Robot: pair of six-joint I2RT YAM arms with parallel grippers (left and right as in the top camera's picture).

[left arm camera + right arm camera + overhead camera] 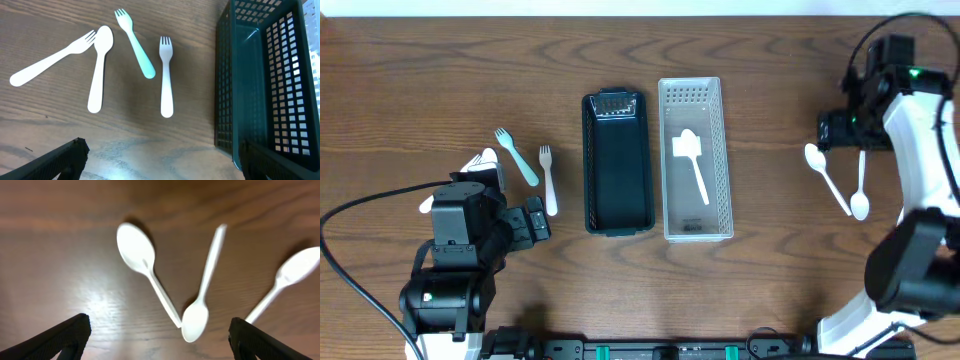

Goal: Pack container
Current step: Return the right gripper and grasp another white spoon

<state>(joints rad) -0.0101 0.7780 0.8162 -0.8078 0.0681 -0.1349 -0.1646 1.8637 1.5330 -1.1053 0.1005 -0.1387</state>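
Brown wooden worktop (410, 90), left pincer (162, 160) wide open, empty, right pincer (160, 335) wide open, empty, above white plastic spoons (136, 247)

overhead looks straight down on the table (420, 80); left wrist closely shares its forks (166, 75), right wrist its spoons (145, 265).

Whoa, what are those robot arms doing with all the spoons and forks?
They are packing plastic cutlery into baskets. One white utensil already lies in the clear basket; the dark basket beside it shows nothing inside. The right gripper hovers over three white spoons on the table, jaws open, holding nothing. The left gripper hovers near three forks and a spoon, jaws open too, nothing picked up.
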